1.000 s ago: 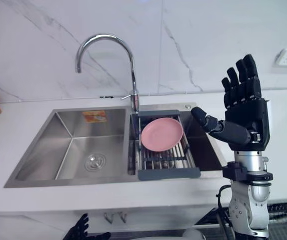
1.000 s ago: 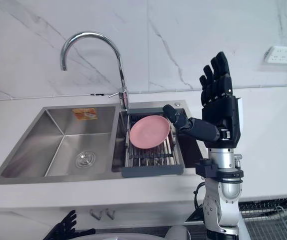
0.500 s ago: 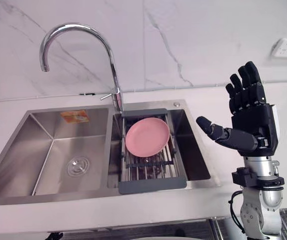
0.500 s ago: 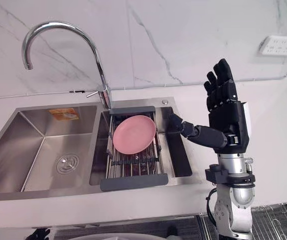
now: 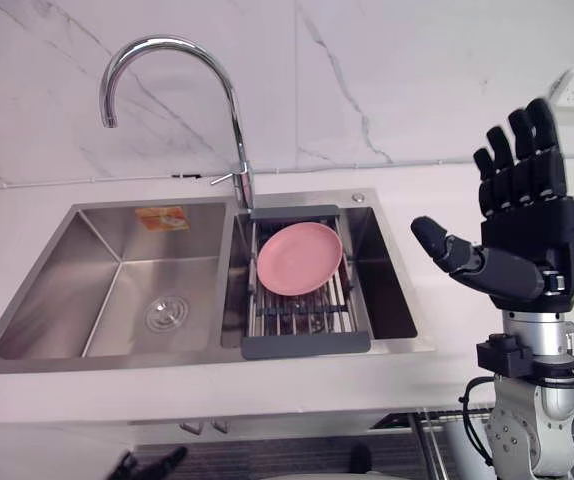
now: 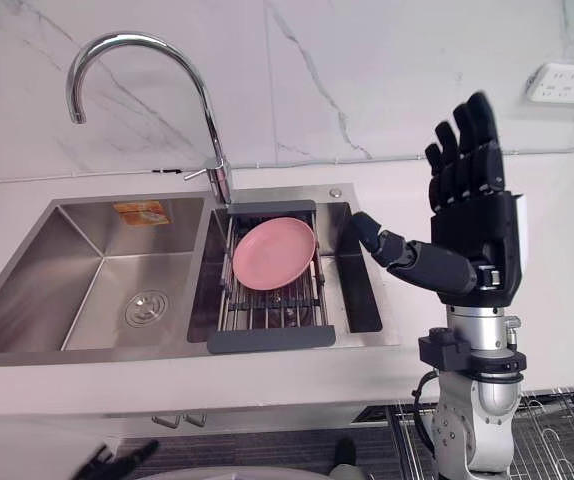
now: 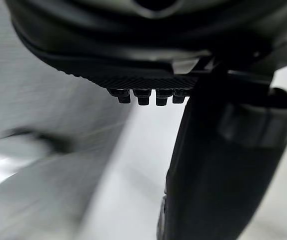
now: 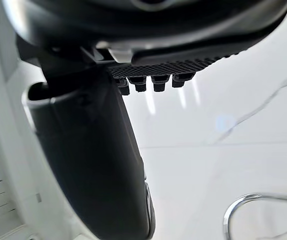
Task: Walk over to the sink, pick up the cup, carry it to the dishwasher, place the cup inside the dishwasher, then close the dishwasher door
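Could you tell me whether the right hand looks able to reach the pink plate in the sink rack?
Probably yes. The right hand is open and raised just right of the sink, and nothing stands between it and the pink plate resting on the rack; the faucet is behind.

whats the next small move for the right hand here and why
Probably ease the right hand left and down toward the pink plate. The hand is open and raised to the right of the sink, touching nothing, while the plate leans in the rack over the right basin, the one dish there to grasp.
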Available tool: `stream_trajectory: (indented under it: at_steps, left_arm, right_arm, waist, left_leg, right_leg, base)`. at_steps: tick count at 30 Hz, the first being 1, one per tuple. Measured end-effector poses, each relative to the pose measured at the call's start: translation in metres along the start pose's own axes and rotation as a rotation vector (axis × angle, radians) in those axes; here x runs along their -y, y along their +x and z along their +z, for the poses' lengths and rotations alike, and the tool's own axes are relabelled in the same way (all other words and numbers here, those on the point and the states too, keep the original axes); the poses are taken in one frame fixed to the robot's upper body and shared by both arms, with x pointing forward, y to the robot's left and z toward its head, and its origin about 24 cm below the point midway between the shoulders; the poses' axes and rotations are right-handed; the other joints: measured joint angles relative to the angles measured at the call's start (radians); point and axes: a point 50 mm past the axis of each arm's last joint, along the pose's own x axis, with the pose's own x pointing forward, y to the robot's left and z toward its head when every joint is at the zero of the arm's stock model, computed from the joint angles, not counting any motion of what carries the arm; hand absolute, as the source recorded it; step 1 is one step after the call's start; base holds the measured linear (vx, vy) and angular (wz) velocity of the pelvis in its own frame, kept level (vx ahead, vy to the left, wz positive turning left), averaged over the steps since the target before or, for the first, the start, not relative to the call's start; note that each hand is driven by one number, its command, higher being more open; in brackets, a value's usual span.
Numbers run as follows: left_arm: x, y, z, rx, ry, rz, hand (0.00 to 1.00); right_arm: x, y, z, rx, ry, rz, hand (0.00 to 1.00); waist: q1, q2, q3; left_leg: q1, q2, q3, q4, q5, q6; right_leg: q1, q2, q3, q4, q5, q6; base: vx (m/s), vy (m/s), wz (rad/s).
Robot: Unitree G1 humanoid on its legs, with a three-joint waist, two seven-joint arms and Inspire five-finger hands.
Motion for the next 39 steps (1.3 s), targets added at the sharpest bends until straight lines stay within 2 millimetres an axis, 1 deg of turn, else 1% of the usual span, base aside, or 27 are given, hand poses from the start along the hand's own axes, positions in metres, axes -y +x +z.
stream_trajectory:
  at_steps: [1, 2, 3, 4, 6, 8, 9, 15, 16, 19, 21, 23, 24, 25, 26, 27, 28, 29, 33, 35, 36, 37, 38, 39]
  left_arm:
    - [0.006, 0.001, -0.009, -0.038, -0.025, -0.003, 1.0]
    - [0.011, 0.002, -0.014, -0.048, -0.101, 0.014, 1.0]
    - [0.015, 0.004, -0.009, -0.037, -0.087, 0.02, 1.0]
    - [0.018, 0.005, -0.004, -0.031, -0.066, 0.028, 1.0]
    - [0.023, 0.007, -0.005, -0.038, -0.055, 0.034, 1.0]
    - [0.028, 0.008, -0.005, -0.042, -0.061, 0.036, 1.0]
    - [0.044, 0.011, 0.008, -0.006, 0.001, -0.007, 1.0]
    - [0.042, 0.012, 0.011, -0.003, 0.016, -0.003, 1.0]
    - [0.043, 0.012, 0.014, -0.002, 0.039, -0.008, 1.0]
    - [0.044, 0.013, 0.019, -0.008, 0.075, -0.014, 1.0]
    - [0.043, 0.013, 0.024, -0.004, 0.116, -0.017, 1.0]
    - [0.042, 0.013, 0.031, -0.004, 0.164, -0.016, 1.0]
    - [0.041, 0.013, 0.032, -0.005, 0.178, -0.012, 1.0]
    - [0.04, 0.013, 0.033, -0.005, 0.19, -0.008, 1.0]
    - [0.04, 0.012, 0.035, 0.0, 0.21, -0.009, 1.0]
    - [0.039, 0.012, 0.035, 0.004, 0.213, -0.009, 1.0]
    - [0.039, 0.011, 0.034, 0.003, 0.212, -0.008, 1.0]
    - [0.039, 0.011, 0.034, 0.003, 0.212, -0.008, 1.0]
    - [0.04, 0.011, 0.035, 0.009, 0.223, -0.012, 1.0]
    - [0.04, 0.011, 0.036, 0.01, 0.234, -0.014, 1.0]
    - [0.04, 0.011, 0.036, 0.01, 0.25, -0.015, 1.0]
    - [0.04, 0.011, 0.036, 0.01, 0.251, -0.015, 1.0]
    - [0.04, 0.011, 0.037, 0.009, 0.253, -0.015, 1.0]
    - [0.04, 0.011, 0.037, 0.008, 0.254, -0.015, 1.0]
  right_arm:
    - [-0.001, 0.0, 0.0, 0.002, 0.002, 0.003, 1.0]
    - [-0.003, 0.0, 0.0, -0.001, 0.008, 0.002, 1.0]
    - [-0.005, 0.001, -0.002, -0.008, 0.011, 0.002, 1.0]
    - [-0.007, 0.001, -0.005, -0.023, 0.01, 0.001, 1.0]
    - [-0.009, -0.001, -0.01, -0.053, 0.015, 0.003, 1.0]
    - [-0.008, -0.004, -0.015, -0.088, 0.009, -0.006, 1.0]
    - [-0.009, -0.01, -0.021, -0.114, 0.01, -0.038, 1.0]
    - [-0.008, -0.009, -0.02, -0.115, 0.0, -0.024, 1.0]
    - [-0.009, -0.006, -0.02, -0.123, -0.066, 0.011, 1.0]
    - [-0.012, 0.004, -0.023, -0.184, -0.183, 0.123, 1.0]
    - [-0.013, 0.008, -0.027, -0.231, -0.186, 0.164, 1.0]
    - [-0.01, 0.011, -0.034, -0.295, -0.089, 0.149, 1.0]
    - [-0.009, 0.011, -0.036, -0.307, -0.048, 0.139, 1.0]
    - [-0.008, 0.011, -0.04, -0.322, 0.032, 0.119, 1.0]
    - [-0.007, 0.009, -0.046, -0.334, 0.153, 0.085, 1.0]
    - [-0.007, 0.006, -0.051, -0.333, 0.248, 0.052, 1.0]
    - [-0.008, 0.005, -0.054, -0.332, 0.293, 0.031, 1.0]
    - [-0.007, 0.002, -0.058, -0.336, 0.336, 0.007, 1.0]
    - [-0.003, -0.003, -0.061, -0.342, 0.335, -0.037, 1.0]
    - [-0.002, -0.004, -0.06, -0.336, 0.241, -0.031, 1.0]
    - [-0.001, -0.003, -0.059, -0.344, 0.116, -0.014, 1.0]
    - [-0.001, -0.003, -0.058, -0.351, 0.069, -0.005, 1.0]
    - [0.0, -0.002, -0.057, -0.371, -0.059, 0.026, 1.0]
    - [0.001, -0.001, -0.056, -0.383, -0.131, 0.048, 1.0]
  waist:
    - [0.0, -0.003, -0.003]
    - [0.006, 0.0, -0.006]
    - [0.016, -0.002, -0.01]
    - [0.021, 0.007, -0.008]
    - [0.02, 0.014, -0.009]
    - [0.021, 0.015, -0.01]
    - [0.012, -0.014, 0.021]
    - [0.013, -0.015, 0.021]
    - [0.012, -0.016, 0.021]
    - [0.012, -0.024, 0.021]
    - [0.013, -0.034, 0.015]
    - [0.011, -0.057, 0.003]
    - [0.01, -0.061, -0.001]
    - [0.005, -0.068, -0.005]
    - [0.002, -0.073, -0.009]
    - [0.002, -0.074, -0.01]
    - [0.001, -0.074, -0.01]
    - [-0.003, -0.073, -0.01]
    - [-0.01, -0.072, -0.01]
    - [-0.013, -0.073, -0.01]
    - [-0.017, -0.073, -0.01]
    - [-0.018, -0.073, -0.01]
    - [-0.022, -0.073, -0.01]
    - [-0.023, -0.073, -0.009]
  left_leg:
    - [0.0, 0.0, -0.001, 0.0, 0.0, -0.001]
    - [-0.001, 0.004, -0.005, 0.0, 0.006, -0.01]
    - [-0.005, 0.009, -0.009, 0.002, 0.009, -0.015]
    - [-0.011, 0.01, -0.012, 0.003, 0.012, -0.018]
    - [-0.018, 0.01, -0.016, 0.004, 0.016, -0.022]
    - [-0.023, 0.01, -0.02, 0.006, 0.021, -0.023]
    - [-0.03, -0.012, -0.029, 0.009, 0.022, -0.018]
    - [-0.036, -0.012, -0.034, 0.008, 0.022, -0.018]
    - [-0.04, -0.012, -0.034, 0.008, 0.022, -0.018]
    - [-0.04, -0.01, -0.033, 0.01, 0.022, -0.019]
    - [-0.043, -0.011, -0.033, 0.013, 0.022, -0.02]
    - [-0.057, -0.01, -0.029, 0.024, 0.024, -0.022]
    - [-0.058, -0.011, -0.027, 0.025, 0.026, -0.025]
    - [-0.057, -0.011, -0.024, 0.026, 0.028, -0.028]
    - [-0.059, -0.01, -0.012, 0.03, 0.031, -0.033]
    - [-0.058, -0.008, 0.003, 0.033, 0.031, -0.034]
    - [-0.056, -0.008, 0.011, 0.034, 0.032, -0.034]
    - [-0.053, -0.008, 0.026, 0.037, 0.033, -0.037]
    - [-0.045, -0.007, 0.043, 0.034, 0.033, -0.037]
    - [-0.041, -0.007, 0.05, 0.033, 0.033, -0.037]
    - [-0.04, -0.007, 0.052, 0.033, 0.033, -0.037]
    - [-0.039, -0.007, 0.052, 0.033, 0.033, -0.037]
    - [-0.039, -0.007, 0.054, 0.033, 0.033, -0.037]
    - [-0.04, -0.007, 0.055, 0.033, 0.033, -0.037]
  right_leg:
    - [0.0, 0.0, -0.002, 0.0, 0.005, -0.001]
    - [0.0, 0.003, -0.006, 0.0, 0.006, -0.001]
    - [0.0, 0.006, -0.013, 0.0, 0.015, -0.007]
    - [-0.002, 0.006, -0.019, 0.0, 0.017, -0.005]
    - [-0.008, 0.005, -0.023, 0.0, 0.017, -0.004]
    - [-0.009, 0.005, -0.026, 0.0, 0.019, -0.004]
    - [-0.012, -0.016, -0.021, 0.0, 0.028, 0.008]
    - [-0.012, -0.02, -0.035, 0.001, 0.028, 0.008]
    - [-0.012, -0.023, -0.043, 0.001, 0.029, 0.009]
    - [-0.006, -0.033, -0.052, 0.001, 0.03, 0.011]
    - [-0.004, -0.038, -0.059, 0.001, 0.03, 0.012]
    - [-0.004, -0.045, -0.074, 0.001, 0.029, 0.014]
    - [-0.004, -0.046, -0.077, 0.001, 0.028, 0.014]
    - [-0.004, -0.048, -0.08, 0.001, 0.027, 0.015]
    - [-0.005, -0.049, -0.081, 0.001, 0.027, 0.015]
    - [-0.006, -0.049, -0.075, 0.001, 0.028, 0.016]
    - [-0.006, -0.049, -0.07, 0.001, 0.029, 0.017]
    - [-0.007, -0.049, -0.061, 0.001, 0.03, 0.018]
    - [-0.006, -0.048, -0.046, 0.001, 0.03, 0.018]
    - [-0.005, -0.047, -0.042, 0.001, 0.03, 0.018]
    - [-0.004, -0.048, -0.042, 0.001, 0.031, 0.019]
    - [-0.003, -0.048, -0.042, 0.001, 0.031, 0.019]
    - [-0.003, -0.048, -0.042, 0.001, 0.031, 0.019]
    - [-0.003, -0.049, -0.042, 0.001, 0.031, 0.02]
  base:
    - [0.0, -0.007, 0.05]
    - [0.02, -0.02, 0.09]
    - [0.02, -0.028, 0.15]
    - [0.01, -0.02, 0.15]
    - [0.01, -0.007, 0.09]
    - [0.02, 0.0, 0.04]
    - [0.0, 0.0, 0.0]
    - [0.0, 0.0, 0.04]
    - [0.0, 0.0, 0.17]
    - [-0.02, 0.003, 0.1]
    - [-0.03, 0.012, 0.13]
    - [-0.02, 0.002, 0.17]
    - [0.0, 0.005, 0.13]
    - [0.01, 0.008, 0.08]
    - [0.0, 0.0, 0.0]
    - [0.01, 0.008, -0.07]
    - [-0.01, 0.008, -0.18]
    - [-0.01, 0.008, -0.19]
    - [-0.02, 0.004, -0.12]
    - [-0.02, -0.003, -0.06]
    - [0.0, 0.0, 0.0]
    - [-0.03, -0.005, 0.01]
    - [0.0, 0.0, 0.0]
    - [0.0, 0.0, 0.0]
